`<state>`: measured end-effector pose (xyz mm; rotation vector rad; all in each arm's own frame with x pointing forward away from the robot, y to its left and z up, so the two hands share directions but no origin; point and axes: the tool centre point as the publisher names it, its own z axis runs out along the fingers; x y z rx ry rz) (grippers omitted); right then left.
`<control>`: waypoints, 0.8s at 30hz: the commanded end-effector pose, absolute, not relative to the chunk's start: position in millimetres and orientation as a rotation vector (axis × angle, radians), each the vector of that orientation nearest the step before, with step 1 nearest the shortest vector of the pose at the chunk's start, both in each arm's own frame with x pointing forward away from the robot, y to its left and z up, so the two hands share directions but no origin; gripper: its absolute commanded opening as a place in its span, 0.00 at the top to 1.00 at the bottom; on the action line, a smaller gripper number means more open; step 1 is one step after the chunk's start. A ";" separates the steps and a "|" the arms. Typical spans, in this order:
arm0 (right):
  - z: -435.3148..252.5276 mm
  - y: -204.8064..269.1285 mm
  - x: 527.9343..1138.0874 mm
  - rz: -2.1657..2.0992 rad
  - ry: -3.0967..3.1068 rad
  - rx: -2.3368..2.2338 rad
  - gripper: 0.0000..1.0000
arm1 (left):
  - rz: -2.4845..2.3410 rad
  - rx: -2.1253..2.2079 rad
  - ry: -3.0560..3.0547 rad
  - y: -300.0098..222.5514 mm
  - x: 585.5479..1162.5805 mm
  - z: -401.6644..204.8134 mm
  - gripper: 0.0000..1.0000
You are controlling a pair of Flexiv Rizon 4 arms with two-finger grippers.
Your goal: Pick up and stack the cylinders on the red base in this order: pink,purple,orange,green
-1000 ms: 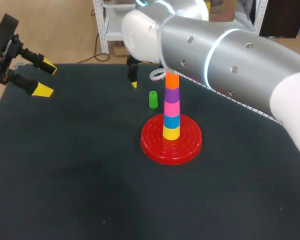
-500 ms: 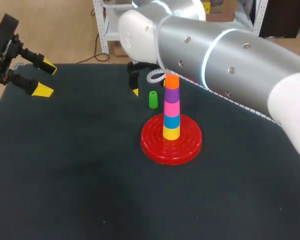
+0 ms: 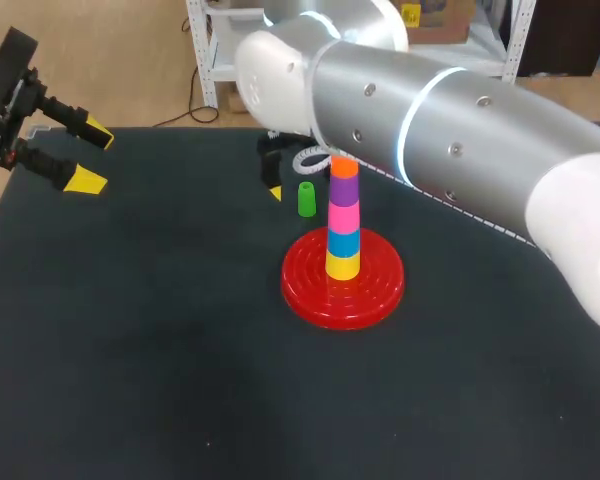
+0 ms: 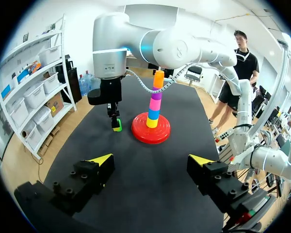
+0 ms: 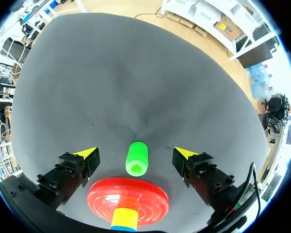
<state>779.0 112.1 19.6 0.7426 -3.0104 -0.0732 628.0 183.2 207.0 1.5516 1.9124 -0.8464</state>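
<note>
While green cylinder [image 5: 137,158] stands within its span, right tool [image 5: 135,152] gapes empty | left tool [image 4: 152,159] spread, empty

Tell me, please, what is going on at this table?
The right gripper hangs over the green cylinder, fingers open, not gripping it. The cylinder stands on the table beside the red base, whose stack already ends in the orange cylinder. The left gripper sits open at the table's far corner, holding nothing.

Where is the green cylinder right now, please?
In the head view the green cylinder stands just left of the stack on the red base; the right wrist view shows it between the open fingers of the right gripper.
</note>
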 end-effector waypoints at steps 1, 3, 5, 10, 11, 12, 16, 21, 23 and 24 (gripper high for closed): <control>19.9 115.6 783.2 0.080 -2.583 0.660 0.00 | -0.845 1.551 1.908 183.6 627.8 205.9 0.00; 19.7 115.9 781.5 0.082 -2.581 0.665 0.06 | -0.845 1.551 1.908 183.6 627.8 205.9 0.00; 19.6 116.2 780.8 0.082 -2.579 0.666 0.18 | -0.845 1.551 1.908 183.6 627.8 205.9 0.00; 19.7 116.7 779.9 0.080 -2.578 0.669 0.45 | -0.845 1.551 1.908 183.6 627.8 205.9 0.00; 19.7 116.8 779.9 0.079 -2.578 0.669 0.47 | -0.845 1.551 1.908 183.6 627.8 205.9 0.00; 19.7 116.9 779.9 0.080 -2.579 0.670 0.49 | -0.845 1.551 1.908 183.6 627.8 205.9 0.00; 19.1 117.4 779.8 0.086 -2.579 0.672 0.53 | -0.845 1.551 1.908 183.6 627.8 205.9 0.00; 18.2 117.6 780.4 0.090 -2.578 0.666 0.56 | -0.845 1.551 1.908 183.6 627.8 205.9 0.00; 18.3 117.7 780.6 0.090 -2.578 0.668 0.56 | -0.845 1.551 1.908 183.6 627.8 205.9 0.00; 18.5 117.8 780.7 0.090 -2.578 0.668 0.57 | -0.845 1.551 1.908 183.6 627.8 205.9 0.00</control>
